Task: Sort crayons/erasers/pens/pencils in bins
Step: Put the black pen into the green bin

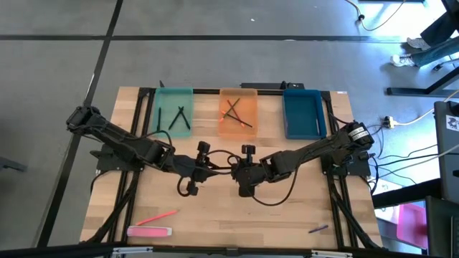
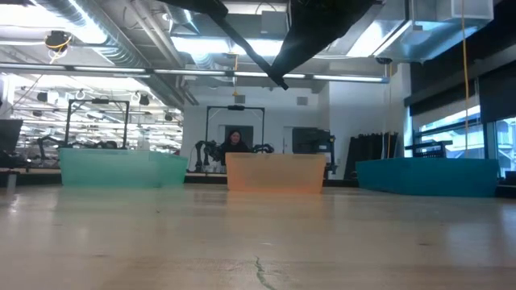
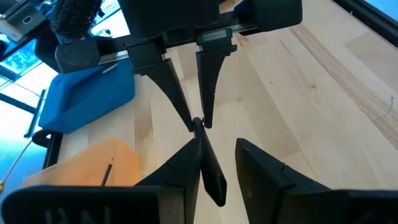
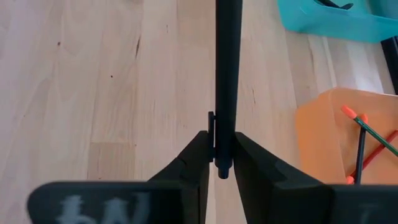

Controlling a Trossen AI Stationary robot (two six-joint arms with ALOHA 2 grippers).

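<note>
**Mid-table: black pen between two grippers**

Wooden table point(image 1: 301, 208) fills the middle of the high view. Left arm point(image 1: 118, 136) reaches in from frame left and right arm point(image 1: 315, 149) from frame right. Their ends meet near the table's centre, below the orange bin.

Three bins stand in a row along the table's upper edge:
- The teal bin point(image 1: 174, 97) is on the left, with black pens point(image 1: 179, 118) lying crossed inside.
- The orange bin point(image 1: 237, 129) is in the middle, with red and dark pencils point(image 1: 235, 113) crossed inside.
- The blue bin point(image 1: 303, 113) is on the right.

The low view shows the same three in a line, teal at left and blue at right. A person point(image 2: 235, 141) sits far back in the room.

Right gripper point(image 4: 222, 140): fingers pinched together on a black pen point(image 4: 227, 62), gripping near one end. The rest of the pen runs straight out ahead of them, off the table surface.

Left gripper point(image 3: 219, 146): fingers stand apart. In the left wrist view the pen's free end lies along the inner edge of one finger. Whether it touches that finger I cannot tell.

Lower left of the high view holds a pink eraser point(image 1: 149, 231) flat at the table edge, with a pink pencil point(image 1: 156, 216) just above it, slanted. At lower right is a small dark stick point(image 1: 318, 229), kind unclear, well apart from the rest.
</note>
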